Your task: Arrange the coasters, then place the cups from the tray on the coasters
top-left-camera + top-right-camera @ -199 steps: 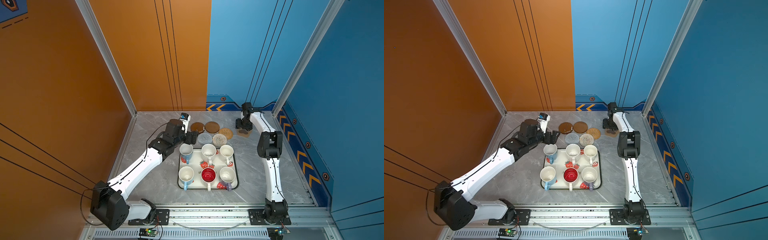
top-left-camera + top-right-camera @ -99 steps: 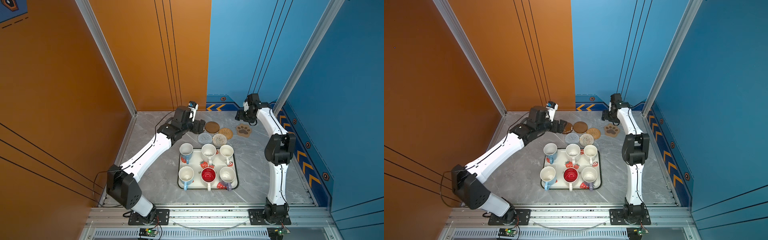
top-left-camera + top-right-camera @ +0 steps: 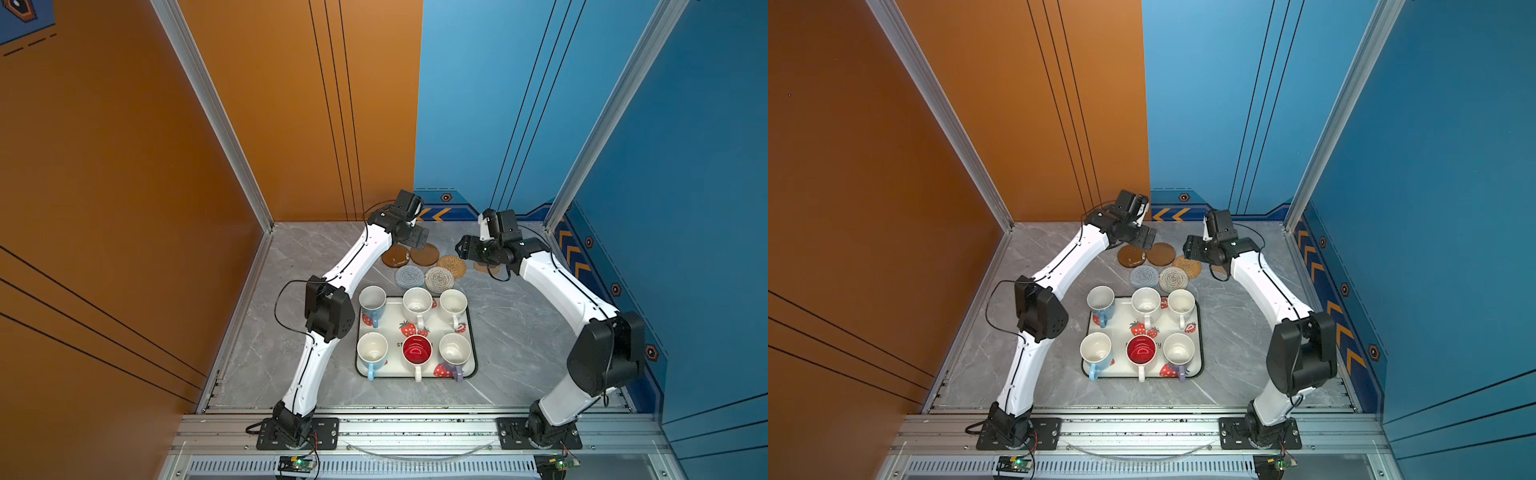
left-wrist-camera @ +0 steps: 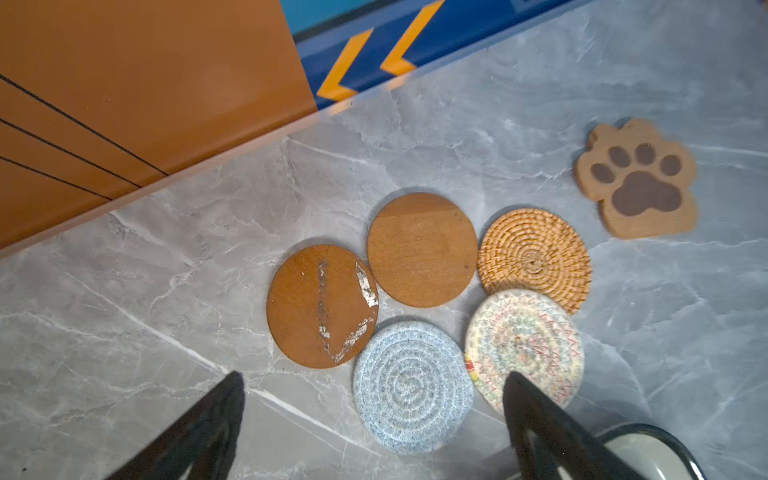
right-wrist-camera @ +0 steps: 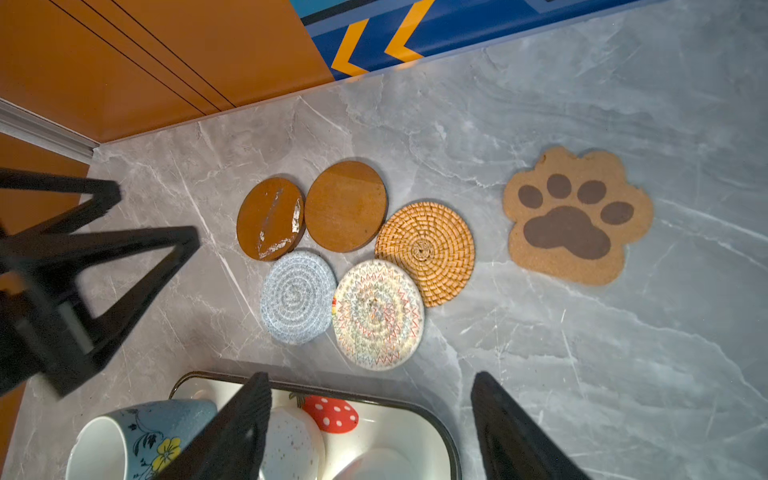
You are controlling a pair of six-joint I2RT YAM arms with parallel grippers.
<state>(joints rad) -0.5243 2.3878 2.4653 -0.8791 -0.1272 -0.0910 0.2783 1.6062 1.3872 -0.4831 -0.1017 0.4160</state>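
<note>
Both my arms have swung in over the last second. My left gripper has come up from beside the tray and now hovers at the back, over the scratched brown disc and the plain brown disc. My right gripper has lifted off the paw-print coaster and drifted toward the middle. The coasters themselves haven't budged.

Left jaws are spread wide with nothing between them. Right jaws are parted too, and empty.

The two brown discs touch. The tan woven round sits beside the plain one, the cream round laps over the tan one's edge, and the grey round presses against the cream. The paw print lies apart on the right, toes toward the back wall. In both top views my right forearm hides most of it.

The tray sits just in front of the coasters, its long side running left to right. All six cups are on it in two rows of three. The red-lined cup is front centre, and every handle points toward my bases.
</note>
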